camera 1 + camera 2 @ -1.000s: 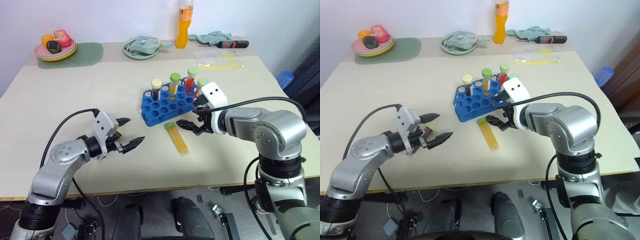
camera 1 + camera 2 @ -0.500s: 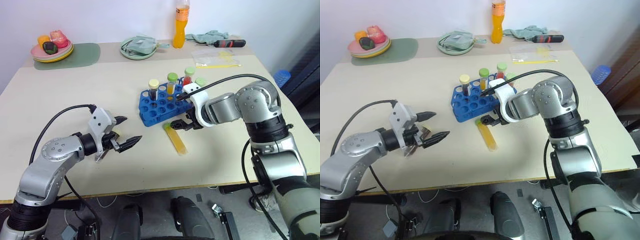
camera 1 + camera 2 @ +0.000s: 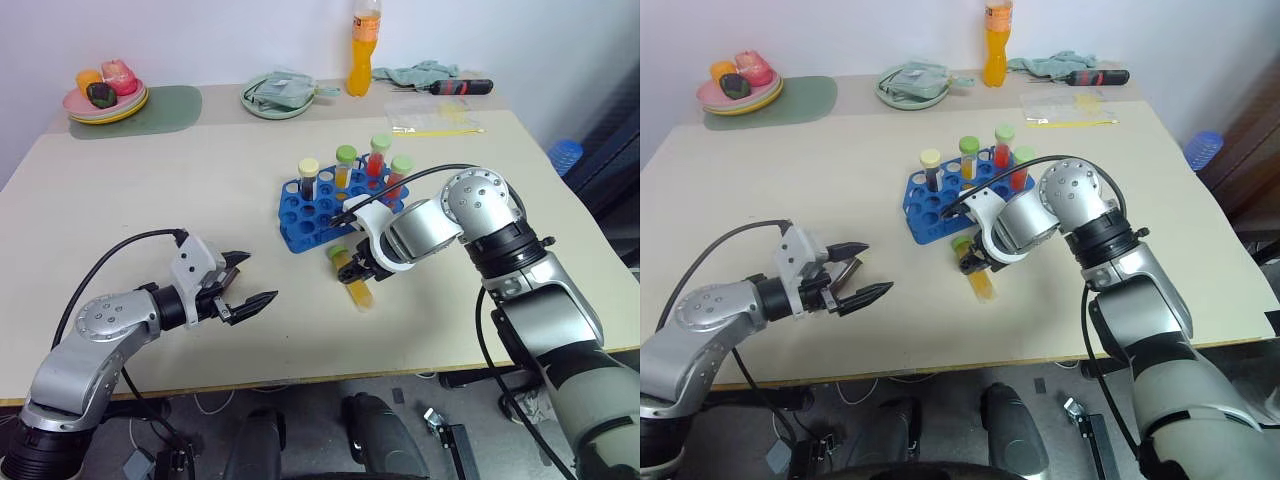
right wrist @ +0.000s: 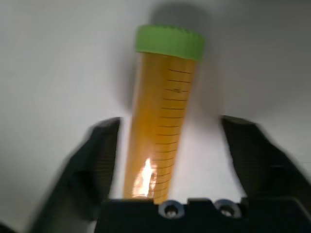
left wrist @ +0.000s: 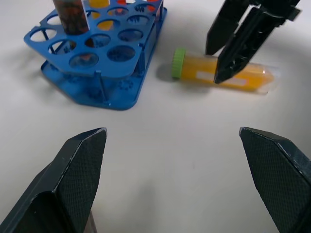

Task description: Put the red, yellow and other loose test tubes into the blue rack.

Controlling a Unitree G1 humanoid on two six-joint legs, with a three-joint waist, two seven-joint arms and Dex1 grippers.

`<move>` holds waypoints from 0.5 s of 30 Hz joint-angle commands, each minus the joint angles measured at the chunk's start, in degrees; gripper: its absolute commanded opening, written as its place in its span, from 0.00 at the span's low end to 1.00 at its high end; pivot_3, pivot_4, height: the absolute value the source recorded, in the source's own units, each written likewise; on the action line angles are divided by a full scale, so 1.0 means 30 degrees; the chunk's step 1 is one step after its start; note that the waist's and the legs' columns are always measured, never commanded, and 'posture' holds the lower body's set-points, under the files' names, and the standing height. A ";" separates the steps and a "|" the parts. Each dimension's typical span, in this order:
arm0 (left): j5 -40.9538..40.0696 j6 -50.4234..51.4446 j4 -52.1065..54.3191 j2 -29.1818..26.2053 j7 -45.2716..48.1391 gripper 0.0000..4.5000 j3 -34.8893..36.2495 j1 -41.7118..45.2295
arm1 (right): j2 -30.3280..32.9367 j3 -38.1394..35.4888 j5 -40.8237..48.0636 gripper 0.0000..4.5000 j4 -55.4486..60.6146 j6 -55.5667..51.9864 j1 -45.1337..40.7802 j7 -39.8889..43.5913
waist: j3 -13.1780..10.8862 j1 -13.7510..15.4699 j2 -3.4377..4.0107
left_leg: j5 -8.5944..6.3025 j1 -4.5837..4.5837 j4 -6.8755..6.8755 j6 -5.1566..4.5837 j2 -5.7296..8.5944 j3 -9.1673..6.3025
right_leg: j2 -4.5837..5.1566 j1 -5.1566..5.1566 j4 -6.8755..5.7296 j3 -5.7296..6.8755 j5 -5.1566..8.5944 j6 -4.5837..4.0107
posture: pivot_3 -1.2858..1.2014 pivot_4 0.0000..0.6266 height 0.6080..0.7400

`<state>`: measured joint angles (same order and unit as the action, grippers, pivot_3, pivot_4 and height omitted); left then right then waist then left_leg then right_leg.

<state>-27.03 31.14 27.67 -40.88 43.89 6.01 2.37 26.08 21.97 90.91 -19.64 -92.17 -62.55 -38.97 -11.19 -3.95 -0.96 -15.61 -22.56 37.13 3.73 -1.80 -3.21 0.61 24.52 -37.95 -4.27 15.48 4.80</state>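
A yellow-filled test tube (image 3: 359, 294) with a green cap lies flat on the table just in front of the blue rack (image 3: 305, 224). My right gripper (image 3: 349, 266) points down over it near the cap end, one finger on each side; the right wrist view shows the tube (image 4: 163, 121) between the fingers with a gap on one side, so the gripper is open. Several capped tubes stand in the rack, among them a dark one with a cream cap (image 3: 309, 172) and a red one (image 3: 379, 153). My left gripper (image 3: 258, 277) hovers open and empty, left of the rack.
Along the far edge stand an orange drink bottle (image 3: 366, 50), a pale green plate (image 3: 262, 104) with a cloth on it, a plate of toy food (image 3: 105, 95) on a green mat (image 3: 175, 105), a screwdriver (image 3: 465, 87) and a plastic bag (image 3: 435, 115).
My right gripper has tipped downward and sunk over the yellow tube, its fingers narrowing around it. The left gripper has drawn back a little, still open.
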 commanded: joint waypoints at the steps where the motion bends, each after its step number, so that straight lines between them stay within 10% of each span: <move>1: 0.0163 -0.1057 -0.0114 0.0070 0.0264 1.00 0.0381 -0.0252 | -0.0171 -0.0780 0.0739 0.35 0.0046 -0.0110 0.0103 -0.1329 | 0.0000 0.0005 0.0000 | 0.0000 0.0000 0.0001 0.0000 0.0000 0.0000 | 0.0000 0.0000 0.0000 0.0000 0.0000 0.0000 | 0.52 0.24 1.00; 3: 0.0221 -0.1269 -0.0196 0.0094 0.0303 1.00 0.0377 -0.0365 | 0.0108 -0.0816 0.1694 0.18 0.0278 -0.0110 0.0026 -0.1773 | 0.0001 0.0009 -0.0001 | 0.0000 -0.0001 0.0002 0.0000 0.0000 0.0000 | 0.0002 0.0000 0.0001 0.0000 0.0000 0.0001 | 0.52 0.24 1.00; 10: 0.0383 -0.1850 -0.0407 0.0163 0.0282 1.00 0.0566 -0.0848 | 0.4051 -0.2243 0.5725 0.17 0.6145 0.1595 0.0537 0.1064 | -0.0006 0.0054 0.0010 | -0.0004 -0.0084 0.0001 -0.0007 -0.0002 -0.0008 | 0.0004 0.0051 0.0032 0.0010 0.0000 0.0002 | 0.52 0.24 1.00; 15: 0.0463 -0.1775 -0.0364 0.0508 -0.0149 1.00 0.0239 -0.0434 | 0.5371 -0.4666 -0.6322 0.17 1.3350 1.0464 0.4493 0.9242 | 0.0003 0.0077 -0.0005 | -0.0030 -0.0108 -0.0002 -0.0052 -0.0022 -0.0033 | -0.0017 0.0068 0.0061 0.0038 0.0001 0.0005 | 0.52 0.24 1.00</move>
<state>-25.61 26.62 25.39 -39.57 43.89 5.96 0.48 41.33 9.30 86.21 16.61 -73.00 -51.22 -17.39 -11.18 -3.72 -0.98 -15.70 -22.88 37.14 3.58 -1.86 -3.32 0.58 24.71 -37.75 -4.13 15.49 4.82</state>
